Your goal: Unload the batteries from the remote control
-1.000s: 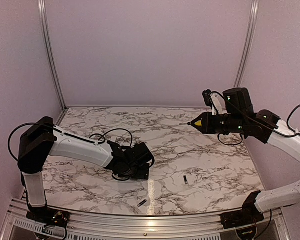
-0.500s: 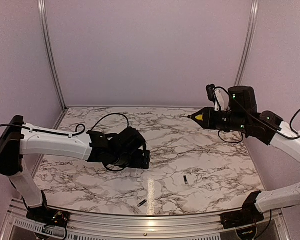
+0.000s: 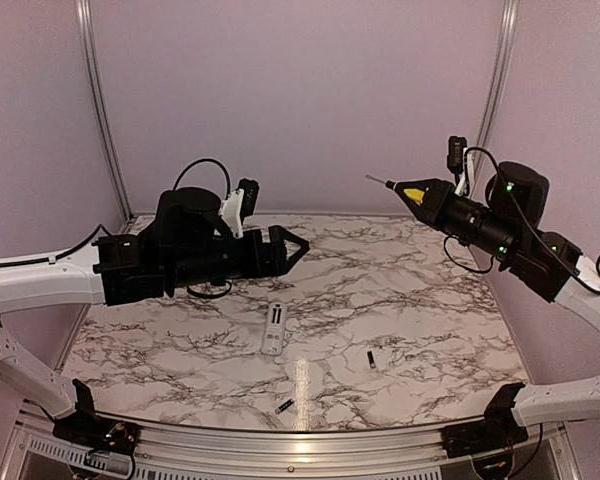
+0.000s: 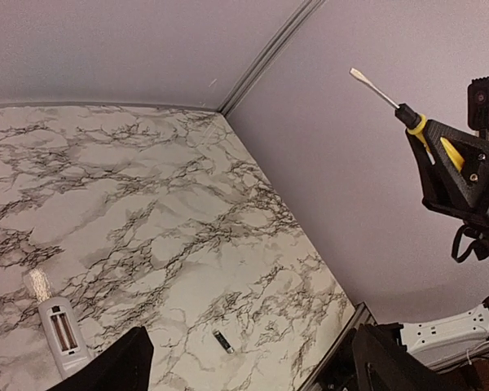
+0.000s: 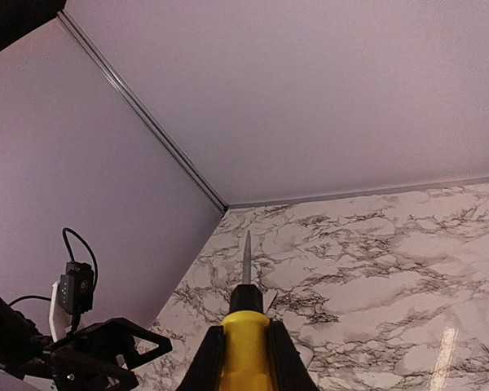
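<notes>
The left gripper [image 3: 294,248] hung with jaws apart, empty. The remote control [image 3: 274,328] lay on the table [image 3: 430,330] below them, compartment up. 2 batteries [image 3: 371,358] lay loose nearer the front edge. The right gripper [image 3: 425,195] clamped the yellow-handled screwdriver [image 5: 244,342].

Soft even light, glare streak on table [image 3: 302,378], wrist cams wide-angle, sharp
</notes>
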### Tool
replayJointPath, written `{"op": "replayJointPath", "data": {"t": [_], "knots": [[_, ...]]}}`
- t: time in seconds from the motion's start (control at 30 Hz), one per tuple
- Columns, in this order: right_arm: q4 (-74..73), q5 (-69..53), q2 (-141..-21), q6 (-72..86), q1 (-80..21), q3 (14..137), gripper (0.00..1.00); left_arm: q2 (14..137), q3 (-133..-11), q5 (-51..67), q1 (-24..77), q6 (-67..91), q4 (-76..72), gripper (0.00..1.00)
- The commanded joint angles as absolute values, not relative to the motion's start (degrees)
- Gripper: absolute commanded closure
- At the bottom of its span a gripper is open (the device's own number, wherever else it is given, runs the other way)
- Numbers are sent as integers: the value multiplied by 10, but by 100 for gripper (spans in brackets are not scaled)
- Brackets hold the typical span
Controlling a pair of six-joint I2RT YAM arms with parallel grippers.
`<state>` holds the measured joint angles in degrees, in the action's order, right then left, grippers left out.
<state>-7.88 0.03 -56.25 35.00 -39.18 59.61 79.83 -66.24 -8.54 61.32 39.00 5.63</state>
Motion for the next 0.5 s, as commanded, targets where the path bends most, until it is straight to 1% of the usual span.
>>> {"op": "replayJointPath", "data": {"t": [0.0,0.1,0.17,0.27,0.37,0.47], "knots": [[35,-30,-568,386,-388,599,100,782,-657,-4,588,397,-68,11],[78,-43,-578,407,-388,603,100,785,-672,39,578,401,-113,15],[105,-53,-585,420,-388,605,100,791,-690,47,572,398,-112,16],[136,-65,-595,436,-388,605,100,805,-698,96,557,419,-164,18],[156,-78,-605,446,-388,604,100,824,-719,117,553,423,-175,19],[193,-102,-614,460,-388,596,100,845,-725,142,547,459,-236,20]]}}
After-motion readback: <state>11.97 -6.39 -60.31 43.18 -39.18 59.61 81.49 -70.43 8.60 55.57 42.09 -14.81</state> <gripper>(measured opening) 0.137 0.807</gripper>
